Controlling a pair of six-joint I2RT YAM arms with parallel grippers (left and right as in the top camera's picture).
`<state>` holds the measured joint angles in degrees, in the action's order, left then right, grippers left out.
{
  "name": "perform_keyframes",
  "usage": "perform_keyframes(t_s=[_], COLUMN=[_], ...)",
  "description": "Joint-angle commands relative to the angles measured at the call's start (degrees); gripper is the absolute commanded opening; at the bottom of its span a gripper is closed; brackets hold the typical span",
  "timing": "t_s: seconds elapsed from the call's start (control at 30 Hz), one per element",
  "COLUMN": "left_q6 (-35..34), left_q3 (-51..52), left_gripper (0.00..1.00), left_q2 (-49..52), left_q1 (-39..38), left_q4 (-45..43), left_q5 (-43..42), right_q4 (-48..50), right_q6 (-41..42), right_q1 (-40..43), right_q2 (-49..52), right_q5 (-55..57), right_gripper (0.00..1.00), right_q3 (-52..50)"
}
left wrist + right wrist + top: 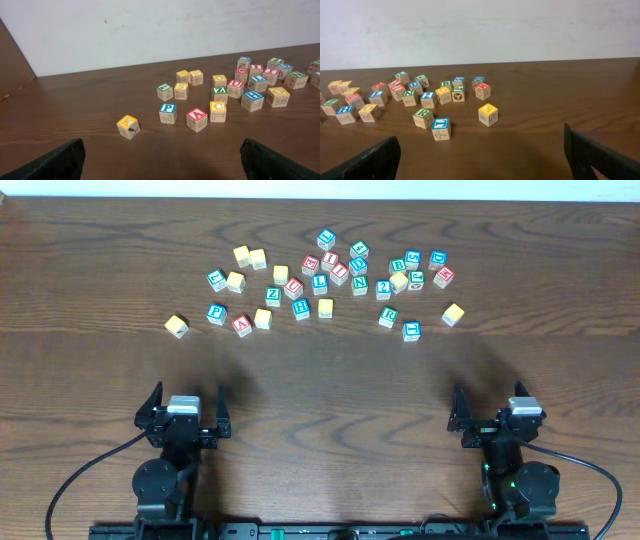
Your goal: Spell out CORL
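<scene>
The left arm (165, 475) sits low at the near side and points forward. The left fingers (152, 405) are spread wide apart, with nothing between them. The right arm (525, 480) has the same pose, and the right fingers (457, 408) are also spread wide.

alphabet cubes (320, 282) are sitting scattered over the far half of the table (330, 410) (one loose bunch), left gripper (189, 395) and right gripper (488, 402) are sitting near-side, jaws spread.
</scene>
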<state>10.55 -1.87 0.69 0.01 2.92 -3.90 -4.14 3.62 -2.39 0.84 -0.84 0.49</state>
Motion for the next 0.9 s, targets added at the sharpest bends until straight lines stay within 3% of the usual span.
perform_keyframes(t_s=[0.0,0.87], left_q6=[0.3,0.0], left_q3=[1.6,1.6], left_gripper=[0.98,0.98], left_q2=[-0.1,-0.1], left_q1=[0.3,0.3], left_q4=[0.8,-0.2], left_q5=[0.5,0.4], right_q4=[-0.2,1.4], right_q6=[-0.5,-0.5], right_q1=[-0.7,-0.7], right_q2=[0.0,0.0], right_q5=[-0.2,0.4], right_gripper=[0.99,0.99], right_q3=[-0.2,-0.2])
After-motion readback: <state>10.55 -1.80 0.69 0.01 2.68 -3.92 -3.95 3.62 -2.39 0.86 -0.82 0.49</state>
